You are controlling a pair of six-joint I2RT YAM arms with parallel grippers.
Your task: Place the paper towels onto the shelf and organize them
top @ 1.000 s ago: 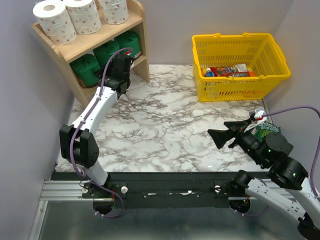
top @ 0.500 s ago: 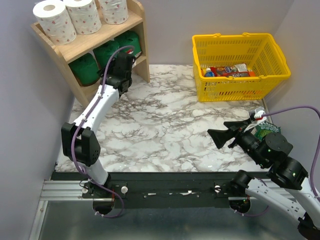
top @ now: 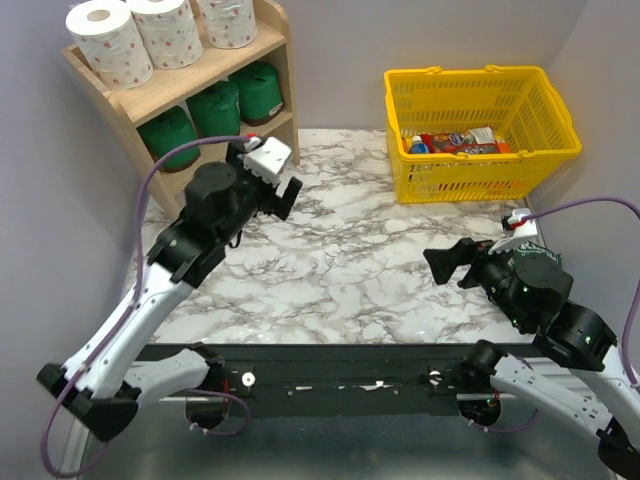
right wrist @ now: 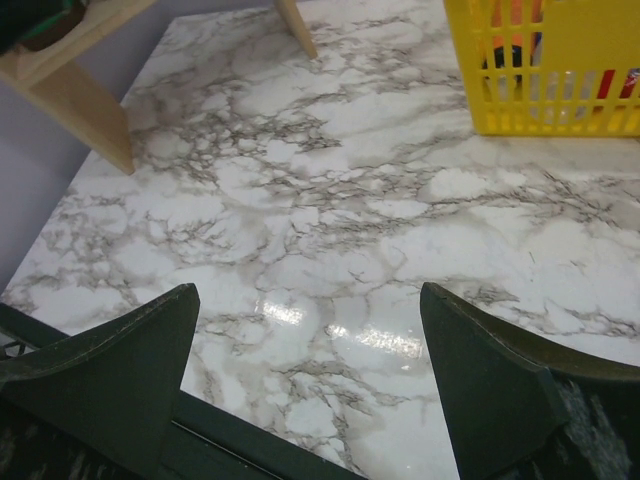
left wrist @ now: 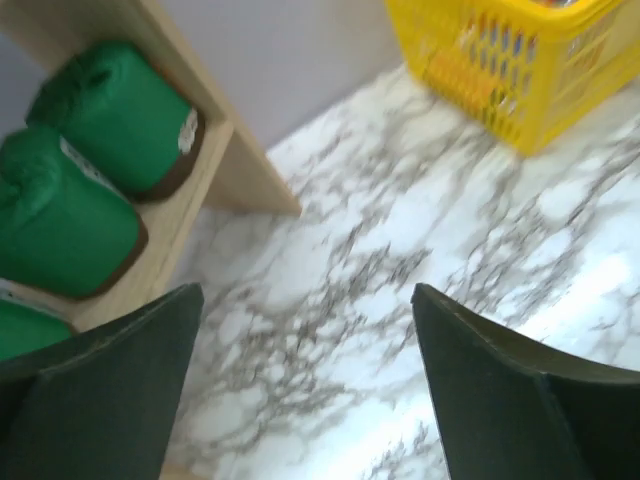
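Green rolls (top: 215,108) sit on the shelf (top: 283,70) lower tier, white rolls (top: 160,35) above, upper left. The left end effector (left wrist: 305,295) has backed away, wide and empty; right end effector (right wrist: 307,290) likewise. Looks finished.

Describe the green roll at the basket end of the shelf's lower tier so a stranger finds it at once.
Find the wooden shelf at the far left of the marble table, white spotted rolls on top. Its lower tier holds three dark green rolls in a row. Yours is the end roll, beside the side panel facing the yellow basket.
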